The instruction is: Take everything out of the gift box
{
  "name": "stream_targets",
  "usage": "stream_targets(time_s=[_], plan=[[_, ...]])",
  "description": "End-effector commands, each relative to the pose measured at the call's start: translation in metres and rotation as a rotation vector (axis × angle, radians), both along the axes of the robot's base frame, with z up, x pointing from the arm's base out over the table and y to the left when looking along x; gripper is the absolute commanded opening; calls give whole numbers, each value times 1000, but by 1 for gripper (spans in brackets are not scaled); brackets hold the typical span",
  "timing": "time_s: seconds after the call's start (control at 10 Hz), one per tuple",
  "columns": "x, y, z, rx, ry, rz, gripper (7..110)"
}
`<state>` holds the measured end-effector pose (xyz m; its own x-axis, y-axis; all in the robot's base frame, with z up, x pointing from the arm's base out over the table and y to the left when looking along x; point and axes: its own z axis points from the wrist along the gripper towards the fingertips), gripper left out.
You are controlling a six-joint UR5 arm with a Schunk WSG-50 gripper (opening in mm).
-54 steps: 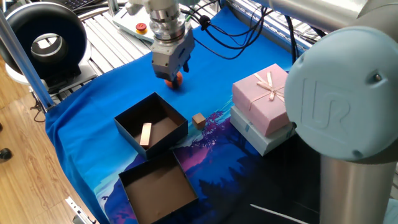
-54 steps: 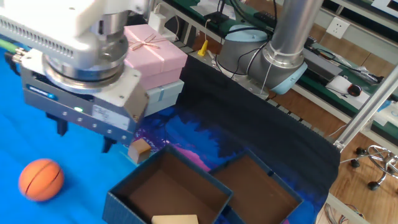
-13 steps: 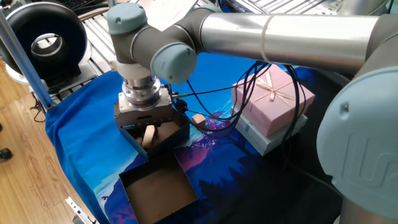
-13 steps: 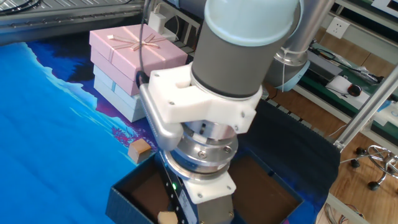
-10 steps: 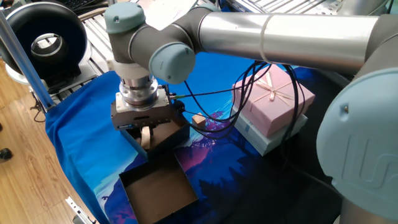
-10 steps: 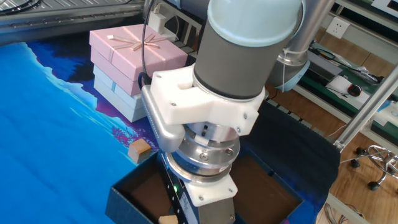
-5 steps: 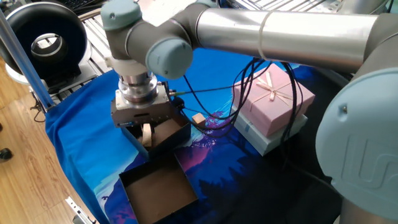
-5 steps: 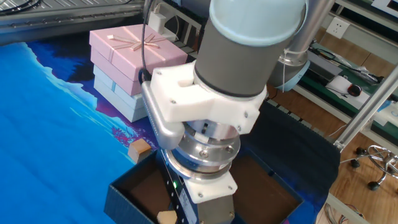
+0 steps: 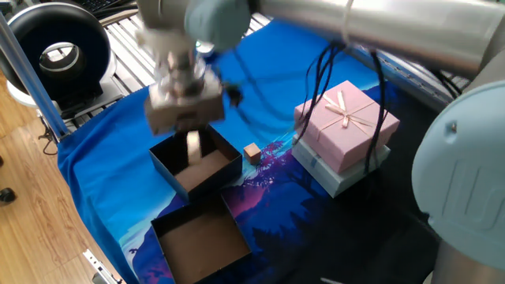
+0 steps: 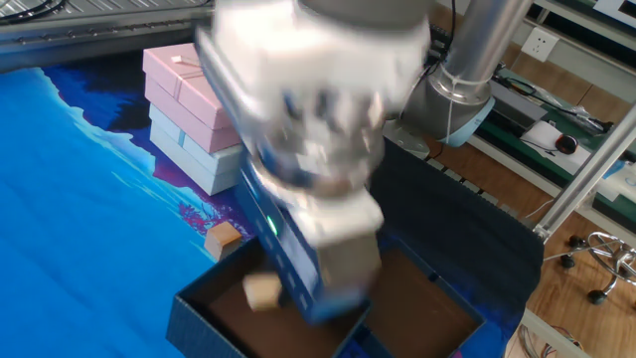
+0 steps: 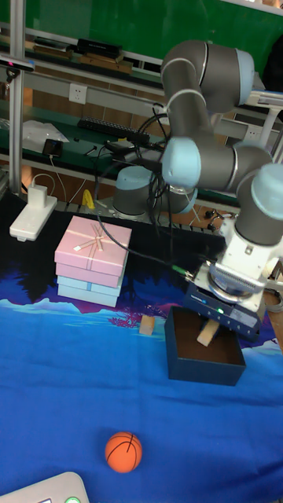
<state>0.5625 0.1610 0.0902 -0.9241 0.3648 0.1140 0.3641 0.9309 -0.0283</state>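
Observation:
The gift box [image 9: 217, 180] is black with a brown floor and stands on the blue cloth; it also shows in the tall fixed view [image 11: 203, 368]. My gripper [image 9: 192, 140] is shut on the pale wooden bar [image 9: 193, 147], which hangs roughly level over the box's inside [image 11: 207, 333]. The other fixed view shows the gripper motion-blurred, the bar's end [image 10: 261, 290] sticking out beside it. A tan wooden cube [image 9: 252, 152] lies on the cloth just outside the box. The orange ball [image 11: 123, 451] rests on the cloth well in front of the box.
A shallower brown-lined tray [image 9: 201, 241] sits right against the gift box. A pink box with a bow [image 9: 346, 118] rests on a pale blue box at the right. Black cables trail from the arm. A round black device [image 9: 55, 51] stands at the far left.
The gripper has risen out of the gift box with the wooden bar in it; the bar now hangs above the box floor. The cube has not moved, but the ball has.

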Motion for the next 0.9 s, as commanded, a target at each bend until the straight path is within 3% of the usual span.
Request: stream_targets(time_s=[0.0,0.3,0.5,0.6,0.7,0.8], plan=[[25,-74,45,-13,-34,149,7],[69,-149,15,-142,-152,256,7],[103,-169,-9,-188,-252,393,7],[121,-182,-15,-239,-296,504,7],[128,-217,-11,-380,-275,631,44],[143,-232,-3,-468,-303,695,44]])
